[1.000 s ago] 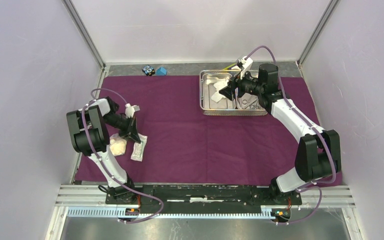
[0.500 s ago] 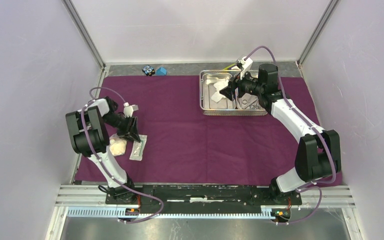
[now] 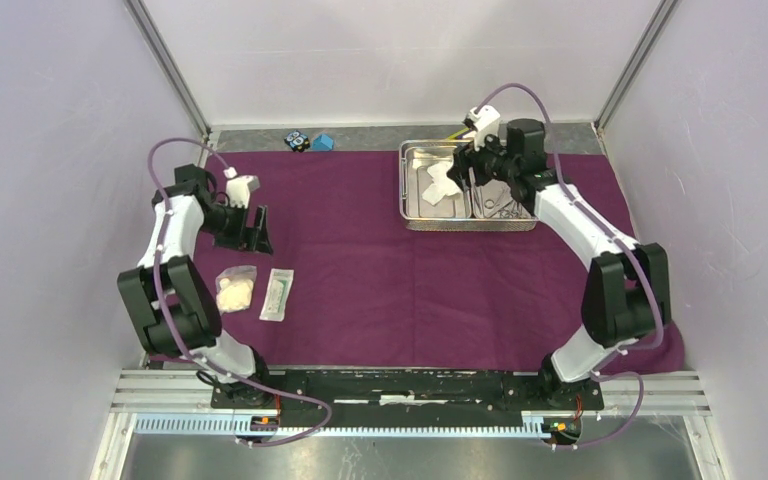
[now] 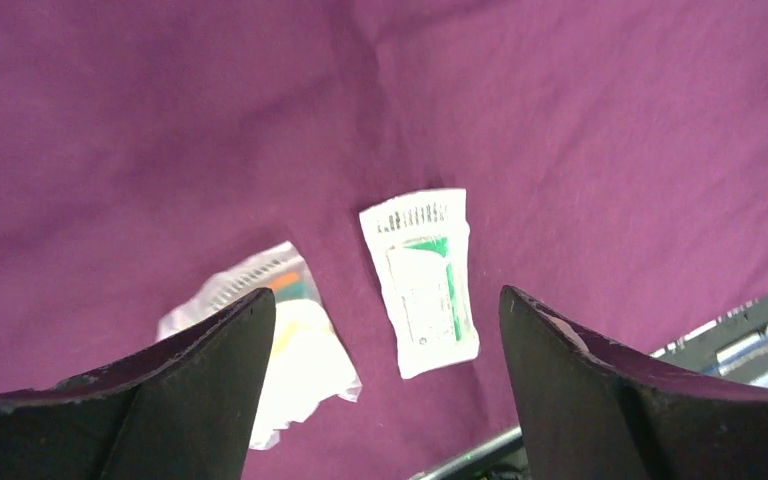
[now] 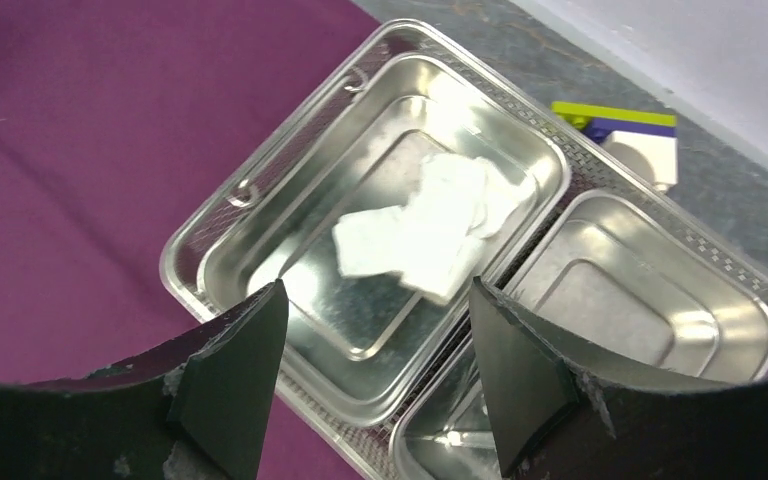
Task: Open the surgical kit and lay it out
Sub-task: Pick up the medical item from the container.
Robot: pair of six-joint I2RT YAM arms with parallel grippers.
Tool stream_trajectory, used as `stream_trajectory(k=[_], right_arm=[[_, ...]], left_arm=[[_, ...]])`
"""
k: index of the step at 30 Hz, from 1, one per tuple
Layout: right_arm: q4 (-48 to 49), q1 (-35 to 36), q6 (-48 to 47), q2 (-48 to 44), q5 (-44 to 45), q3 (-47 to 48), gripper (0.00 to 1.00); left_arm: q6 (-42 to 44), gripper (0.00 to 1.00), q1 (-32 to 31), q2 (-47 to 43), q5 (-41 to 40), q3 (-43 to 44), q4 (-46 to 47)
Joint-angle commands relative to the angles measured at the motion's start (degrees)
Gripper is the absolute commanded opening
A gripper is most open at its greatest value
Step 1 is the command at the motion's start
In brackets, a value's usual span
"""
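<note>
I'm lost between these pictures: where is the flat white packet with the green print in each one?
Top external: the flat white packet lies on the purple cloth, lower left.
Left wrist: the same packet, in the middle of the picture.
Right wrist: not in it.
Shared landmark: the pale pouch just left of it in both views.

grey table (image 3: 370,137) beneath spread purple cloth (image 3: 390,290), blue block (image 3: 323,142) and black block (image 3: 297,141) at far edge

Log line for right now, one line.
left gripper: open, above cloth | flat packet, gauze pouch: on cloth, free | right gripper: open over gauze wads in tray, left compartment
</note>
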Motion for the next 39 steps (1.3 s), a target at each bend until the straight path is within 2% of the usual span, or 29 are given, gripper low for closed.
stream_trajectory(k=[1,5,13,19,30,39], right_arm=[[-3.5,2.9,-6.4,7.1,10.6,8.3,0.74],[-7.0,4.6,-10.5,15.1,13.5,16.7,0.79],[-14.7,5.3,-12.9,29.9,14.6,30.6,0.87],[-14.7,5.3,-12.1,34.5,16.3,32.9,0.90],[-16.7,5.3,-11.5,38.1,17.1,33.9,0.94],[-18.3,5.2,-11.6,39.3,16.0,32.5,0.89]], left_arm=[[-5.1,0.91,-0.3,-6.2,3.2,3.4,5.8],[-9.6,1.00,-2.4,-8.6,5.6,3.3,10.4],[-15.3,1.00,-9.7,-11.1,5.8,0.2,17.9],[-16.4,1.00,-13.4,-10.7,5.3,-0.1,20.0],[-15.7,1.00,-14.1,-10.8,4.8,-0.5,19.9],[-15.2,1.00,-14.2,-13.1,4.4,-1.5,20.8]])
